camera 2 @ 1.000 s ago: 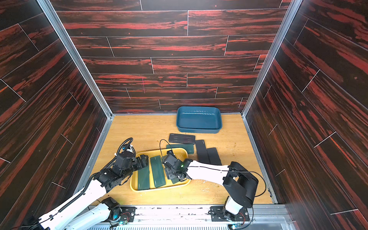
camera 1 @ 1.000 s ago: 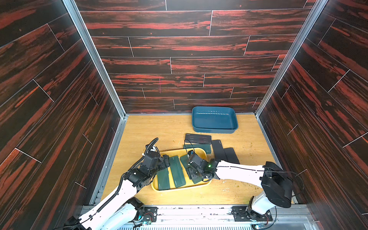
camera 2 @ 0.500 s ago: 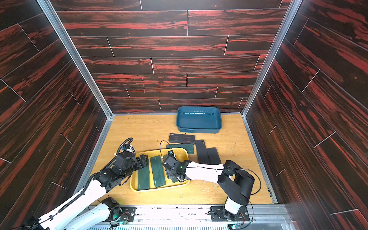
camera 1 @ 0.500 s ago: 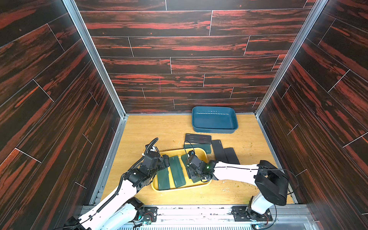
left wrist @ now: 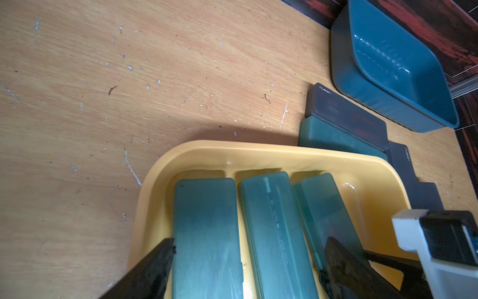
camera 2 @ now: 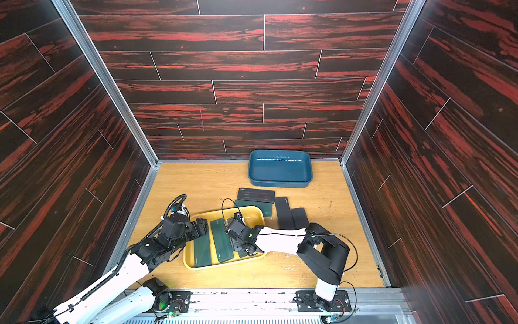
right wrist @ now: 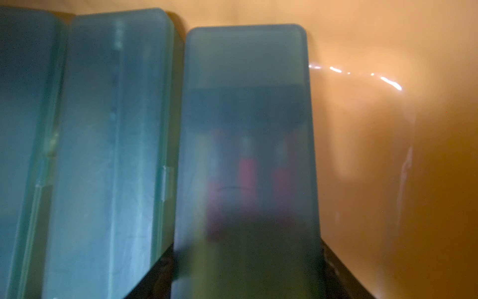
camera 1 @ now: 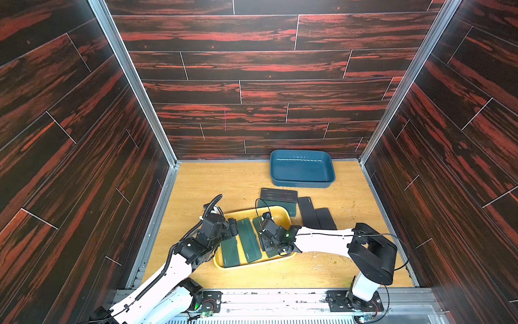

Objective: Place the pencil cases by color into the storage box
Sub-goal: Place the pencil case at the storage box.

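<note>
Wooden table (camera 1: 224,190): pale, scuffed
Blue storage box (camera 1: 302,183): 1 o'clock on table, by back wall
Yellow tray (camera 1: 252,265): 6 o'clock, near front edge
Left green case (camera 1: 229,252), middle green case (camera 1: 249,238), right green case (right wrist: 245,77): side by side in tray
Fourth green case (camera 1: 290,209): on table at tray's 12 o'clock, first black case (camera 1: 279,195) right behind it
Second black case (camera 1: 308,211), third black case (camera 1: 326,220): tray's 2 o'clock, touching each other
Left gripper (left wrist: 251,244): over tray's 9 o'clock side, fingers spread wide, gripping nothing
Right gripper (camera 1: 266,244): fingers clamped on long edges of right green case
</note>
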Tool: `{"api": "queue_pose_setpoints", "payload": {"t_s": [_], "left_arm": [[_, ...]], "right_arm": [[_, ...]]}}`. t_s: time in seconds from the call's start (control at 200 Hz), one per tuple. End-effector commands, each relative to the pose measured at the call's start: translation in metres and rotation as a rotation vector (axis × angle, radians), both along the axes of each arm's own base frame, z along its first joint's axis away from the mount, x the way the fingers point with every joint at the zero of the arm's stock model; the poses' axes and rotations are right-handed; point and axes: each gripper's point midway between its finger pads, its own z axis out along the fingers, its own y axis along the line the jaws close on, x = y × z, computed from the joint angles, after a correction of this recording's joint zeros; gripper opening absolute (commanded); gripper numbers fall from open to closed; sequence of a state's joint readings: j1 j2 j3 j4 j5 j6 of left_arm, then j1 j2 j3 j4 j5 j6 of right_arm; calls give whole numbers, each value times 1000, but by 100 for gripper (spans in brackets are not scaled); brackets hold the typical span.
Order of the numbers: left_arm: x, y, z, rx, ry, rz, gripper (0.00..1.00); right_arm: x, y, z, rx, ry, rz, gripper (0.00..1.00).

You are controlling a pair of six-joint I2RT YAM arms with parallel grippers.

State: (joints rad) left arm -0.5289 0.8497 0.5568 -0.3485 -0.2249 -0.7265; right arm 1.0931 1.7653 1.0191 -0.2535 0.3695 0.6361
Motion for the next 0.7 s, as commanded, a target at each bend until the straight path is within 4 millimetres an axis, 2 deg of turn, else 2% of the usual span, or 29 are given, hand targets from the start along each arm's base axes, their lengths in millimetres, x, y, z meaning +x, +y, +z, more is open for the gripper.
{"api": "queue_pose_setpoints", "payload": {"t_s": [0.0,0.376,0.411,0.696], "left_arm": [[-5,13,-5,44,32,53,92],[-17,58,7,122,-2,260,94],[-23,64,3,142,25,273,95],[-29,65,-8,101,56,303,96]], "right_arm": [[4,13,-3,20,9,-5,52],[7,32,-5,38,27,40,58],[8,35,-5,40,29,45,59],[5,50,-6,82,60,91,80]]}}
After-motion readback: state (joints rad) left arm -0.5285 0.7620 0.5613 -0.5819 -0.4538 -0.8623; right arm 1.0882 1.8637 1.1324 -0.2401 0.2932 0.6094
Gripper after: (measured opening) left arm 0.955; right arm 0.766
